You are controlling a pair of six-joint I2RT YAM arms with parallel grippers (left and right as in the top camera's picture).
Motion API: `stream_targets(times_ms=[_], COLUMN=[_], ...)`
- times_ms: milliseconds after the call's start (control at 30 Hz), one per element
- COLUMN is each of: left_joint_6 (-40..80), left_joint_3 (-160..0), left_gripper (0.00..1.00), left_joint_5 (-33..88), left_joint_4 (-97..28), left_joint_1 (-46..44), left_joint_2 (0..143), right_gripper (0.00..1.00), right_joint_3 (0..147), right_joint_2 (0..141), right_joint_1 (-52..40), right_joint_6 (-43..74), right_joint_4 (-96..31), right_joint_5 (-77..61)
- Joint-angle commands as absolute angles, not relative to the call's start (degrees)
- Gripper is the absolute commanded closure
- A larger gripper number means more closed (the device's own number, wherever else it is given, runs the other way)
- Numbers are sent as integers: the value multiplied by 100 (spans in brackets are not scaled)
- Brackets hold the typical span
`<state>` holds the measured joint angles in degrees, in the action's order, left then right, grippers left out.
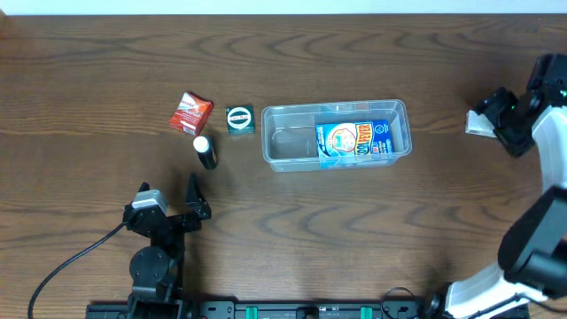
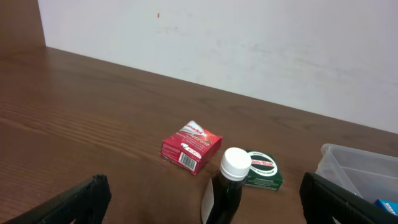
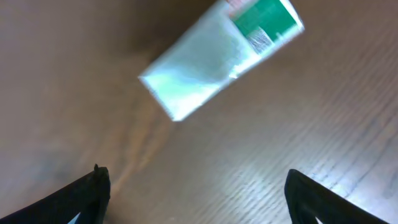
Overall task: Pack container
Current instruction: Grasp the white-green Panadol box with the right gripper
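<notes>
Layout, read left to right. Left gripper point(image 1: 198, 200) hovers well above bare table point(image 1: 372, 239), fingers spread wide with nothing between them. Its wrist camera looks straight at the loose items, so I judge it staged for a pick there. Red box point(image 1: 191, 112) lies flat, farthest left. Dark bottle with white cap point(image 1: 205, 151), apparently upright in the wrist view, is nearest the left fingers. Green box point(image 1: 239, 119) lies just beside the container's left end, not touching it. These three cluster on the left arm's side, probably because that arm reaches them most easily. The container point(image 1: 275, 146) sits at mid-table, long side across. The blue packet point(image 1: 354, 140) lies flat in its right half, leaving the left half free, which suits further packing from the left. Silver packet with green label end point(image 3: 211, 62) lies on the table well to the right of the container. It sits just beyond the right gripper point(image 3: 196, 176), whose fingers are also parted wide and touch nothing; likely it is lined up for a grasp. Count: container 1; blue packet 1 (inside); red box 1, bottle 1, green box 1, silver packet 1 (outside); grippers 2.
</notes>
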<state>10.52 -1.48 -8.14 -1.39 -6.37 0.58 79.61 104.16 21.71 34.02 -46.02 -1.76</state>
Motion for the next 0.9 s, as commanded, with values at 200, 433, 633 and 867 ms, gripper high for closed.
stream_targets(times_ms=[200, 433, 633, 867], left_joint_6=[1061, 1061, 1063, 1061], left_joint_3=[-23, -23, -23, -23], left_gripper=[2, 2, 2, 2], left_joint_5=[-947, -947, -947, -947], left_joint_4=[-340, -340, -338, -340], left_joint_1=[-602, -602, -602, -602], left_joint_2=[30, 30, 30, 30], right_gripper=[8, 6, 5, 2], right_joint_3=[8176, 8176, 8176, 8176], right_joint_2=[10888, 10971, 11310, 11563], right_joint_1=[2475, 2477, 2482, 2491], right_joint_6=[3422, 3361, 3533, 3533], right_joint_4=[-4462, -3933, -3760, -3472], right_joint_5=[-172, 21, 180, 193])
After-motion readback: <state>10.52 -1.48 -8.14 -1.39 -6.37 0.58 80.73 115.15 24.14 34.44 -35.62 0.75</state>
